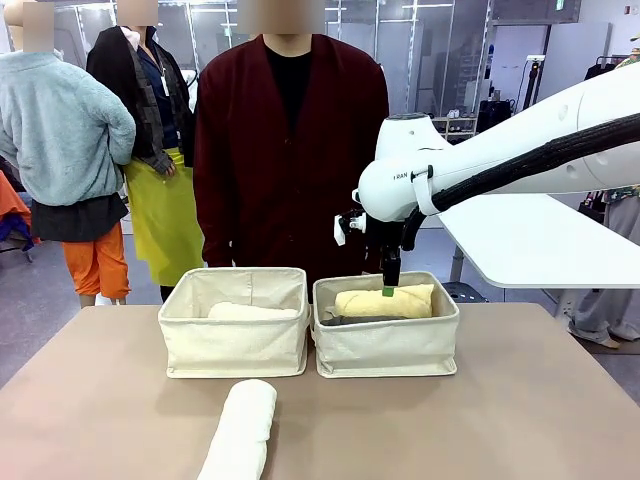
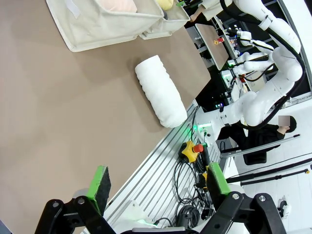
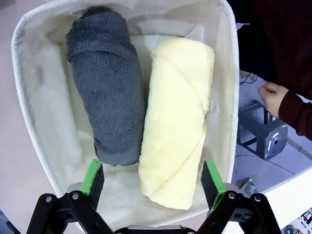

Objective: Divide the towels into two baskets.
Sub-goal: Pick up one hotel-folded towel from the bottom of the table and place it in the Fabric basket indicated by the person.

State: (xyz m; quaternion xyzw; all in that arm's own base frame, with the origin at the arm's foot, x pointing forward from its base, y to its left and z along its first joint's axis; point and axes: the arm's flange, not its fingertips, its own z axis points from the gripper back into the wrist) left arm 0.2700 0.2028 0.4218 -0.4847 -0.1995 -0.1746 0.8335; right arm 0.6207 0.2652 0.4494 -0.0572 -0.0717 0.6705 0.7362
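Two cream canvas baskets stand side by side at the far middle of the table. In the right basket (image 1: 385, 345) (image 3: 29, 131) a pale yellow towel (image 1: 384, 301) (image 3: 178, 122) lies beside a dark grey towel (image 3: 107, 87). The left basket (image 1: 235, 345) (image 2: 92, 29) holds a pale pinkish-beige towel (image 1: 250, 312) (image 2: 119, 5). A white rolled towel (image 1: 242, 430) (image 2: 161, 90) lies on the table near the front edge. My right gripper (image 1: 388, 290) (image 3: 153, 183) hangs open just above the yellow towel, holding nothing. My left gripper (image 2: 158, 187) is open over the table's near edge, well short of the white towel.
A person in a dark red cardigan (image 1: 290, 150) stands right behind the baskets, one hand (image 3: 273, 95) beside the right basket. The brown tabletop (image 1: 500, 420) has free room on both sides of the white towel. A second white table (image 1: 540, 240) stands at the back right.
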